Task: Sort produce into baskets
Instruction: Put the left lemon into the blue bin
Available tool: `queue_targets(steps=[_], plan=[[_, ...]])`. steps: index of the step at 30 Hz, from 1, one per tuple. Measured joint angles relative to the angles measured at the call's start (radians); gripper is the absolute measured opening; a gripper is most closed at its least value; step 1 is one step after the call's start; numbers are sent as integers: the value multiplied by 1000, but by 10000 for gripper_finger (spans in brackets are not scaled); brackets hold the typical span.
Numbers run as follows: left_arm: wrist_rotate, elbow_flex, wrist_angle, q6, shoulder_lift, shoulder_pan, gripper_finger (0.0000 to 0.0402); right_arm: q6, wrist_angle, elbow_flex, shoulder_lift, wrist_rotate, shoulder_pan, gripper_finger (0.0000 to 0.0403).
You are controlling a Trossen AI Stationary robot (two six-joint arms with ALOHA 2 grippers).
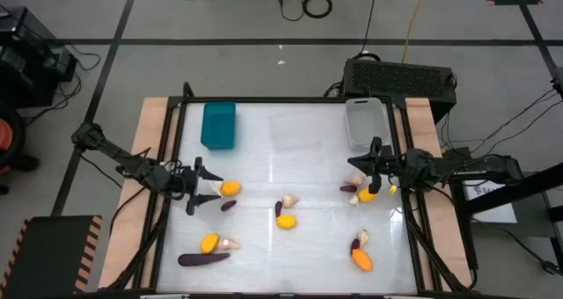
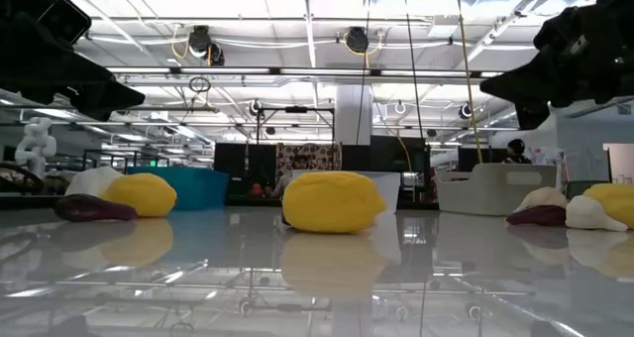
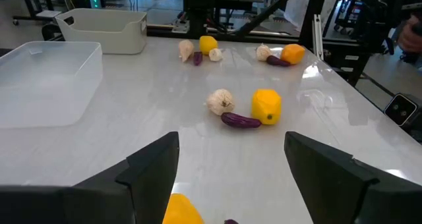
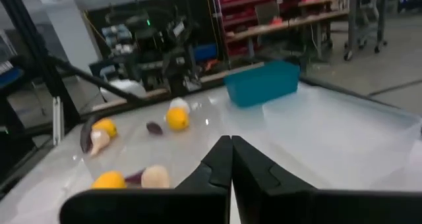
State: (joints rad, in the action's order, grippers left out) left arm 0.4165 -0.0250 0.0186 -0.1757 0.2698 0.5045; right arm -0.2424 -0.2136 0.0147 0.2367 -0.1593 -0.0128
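Observation:
Toy produce lies scattered on the white table (image 1: 290,171): yellow-orange ovals, cream bulbs and dark purple pieces. My left gripper (image 1: 199,186) (image 3: 231,155) is open and raised at the table's left, above a cream bulb (image 1: 211,192) and next to a yellow oval (image 1: 230,188) (image 3: 181,211). My right gripper (image 1: 365,165) (image 4: 231,155) is shut and empty, raised over a cluster with a yellow oval (image 1: 368,193) at the right. At the far edge stand the teal bin (image 1: 218,125), the clear tray (image 1: 295,130) and the white-grey bin (image 1: 363,121).
In the middle lie a cream bulb (image 1: 288,200), a purple piece (image 1: 279,209) and a yellow oval (image 1: 286,221). Near the front lie a long purple piece (image 1: 204,258), a yellow oval (image 1: 208,243) and an orange oval (image 1: 361,260). A black box (image 1: 400,77) stands beyond the far right corner.

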Motion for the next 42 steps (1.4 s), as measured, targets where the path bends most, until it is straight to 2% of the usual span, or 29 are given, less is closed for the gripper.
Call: queue_targets(steps=[5,8,14,19,26,28,32,35,38,42], plan=[[33,0,1,36,0,0,281,-36,-66,0,0,4,1,0],[79,1,20,79,1,0,281,-69,-83,0,0,55,6,0],[165,2,283,35,3,-1,281,-78,-120,0,0,190,50,0],[161,1,571,26,3,-1,281,-41,-121,0,4,181,81,0],[93,1,626,-6,3,-1,281,44,-174,0,45,78,82,0],[137,1,665,-54,3,-1,281,62,-189,0,66,78,82,0],[231,-35,699,-11,22,-21,281,79,-202,0,122,78,82,0],[300,-88,691,-25,81,-77,281,156,-282,0,169,78,82,0],[239,-176,607,-37,200,-131,281,250,-397,15,216,87,82,0],[162,-345,383,-73,453,-179,281,235,-366,85,277,188,89,0]])
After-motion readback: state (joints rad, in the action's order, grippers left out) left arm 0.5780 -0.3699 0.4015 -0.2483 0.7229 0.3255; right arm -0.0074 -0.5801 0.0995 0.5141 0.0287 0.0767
